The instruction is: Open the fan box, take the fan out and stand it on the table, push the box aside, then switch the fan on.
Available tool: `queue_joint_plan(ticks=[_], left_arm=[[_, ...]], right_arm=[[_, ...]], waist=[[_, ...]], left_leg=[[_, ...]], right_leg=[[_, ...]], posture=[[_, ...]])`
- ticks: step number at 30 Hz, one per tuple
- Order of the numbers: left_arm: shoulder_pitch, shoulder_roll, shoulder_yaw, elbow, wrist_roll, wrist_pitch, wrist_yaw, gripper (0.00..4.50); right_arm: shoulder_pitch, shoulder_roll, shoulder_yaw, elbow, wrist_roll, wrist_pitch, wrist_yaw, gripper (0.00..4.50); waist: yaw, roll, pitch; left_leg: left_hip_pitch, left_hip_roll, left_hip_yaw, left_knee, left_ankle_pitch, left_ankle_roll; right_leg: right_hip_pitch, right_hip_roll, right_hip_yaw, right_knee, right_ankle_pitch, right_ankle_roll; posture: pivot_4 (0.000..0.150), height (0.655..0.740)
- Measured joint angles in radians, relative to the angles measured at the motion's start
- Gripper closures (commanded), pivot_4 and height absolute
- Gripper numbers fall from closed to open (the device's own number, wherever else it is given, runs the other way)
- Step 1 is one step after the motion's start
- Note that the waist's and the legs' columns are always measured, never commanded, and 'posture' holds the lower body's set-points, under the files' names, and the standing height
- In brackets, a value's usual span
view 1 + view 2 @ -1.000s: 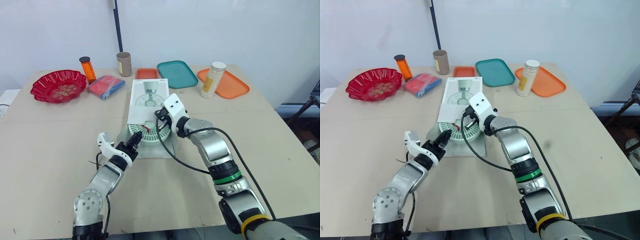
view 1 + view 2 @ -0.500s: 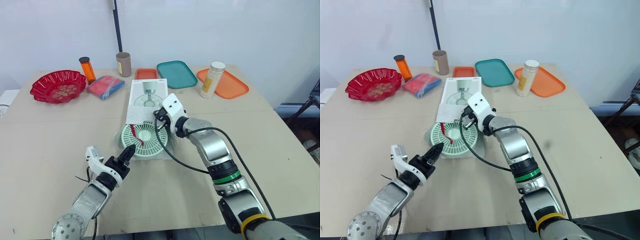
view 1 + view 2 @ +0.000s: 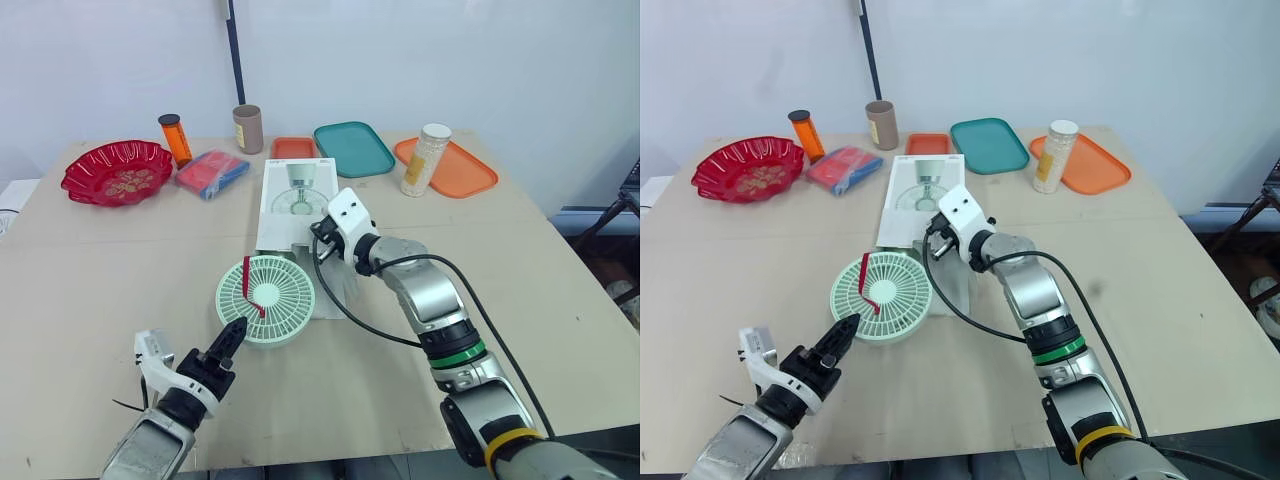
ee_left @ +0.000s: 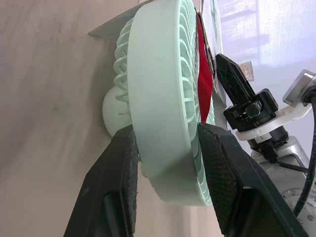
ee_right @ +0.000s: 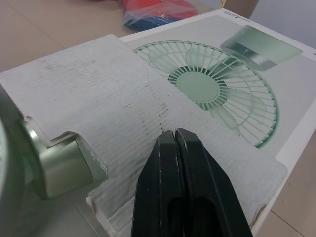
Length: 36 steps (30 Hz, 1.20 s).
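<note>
We cannot read the small print on the fan box (image 3: 298,190), the fan (image 3: 280,300) has its stand mostly hidden behind its own grille, and the far dark pole (image 3: 236,50) is cut off at the top edge.

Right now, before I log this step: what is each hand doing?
Left hand: closed on the fan, gripping its rim.
Right hand: closed, holding nothing, at the box flap.
</note>
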Motion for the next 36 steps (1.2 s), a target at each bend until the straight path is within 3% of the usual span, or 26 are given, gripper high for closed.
queue_joint_plan(ticks=[16,36], left_arm=[[0.213,0.109,-0.01,-0.07,-0.015,-0.038,-0.143,3.08],[0.351,0.142,-0.039,-0.14,0.001,-0.081,-0.188,3.08]], right_arm=[[0.009,-0.009,0.0,-0.032,0.001,0.012,0.02,4.5],[0.026,-0.026,0.001,-0.065,0.001,0.017,0.048,4.5]], waist=[[0.0,0.002,0.001],[0.0,0.004,0.003]], left_leg=[[0.0,0.002,0.001,0.0,-0.003,0.001],[0.0,0.003,0.001,0.0,-0.005,0.001]], right_leg=[[0.0,0.0,-0.001,0.0,-0.005,-0.006],[0.0,0.0,-0.002,0.0,-0.008,-0.004]], posture=[[0.15,0.74],[0.15,0.74]])
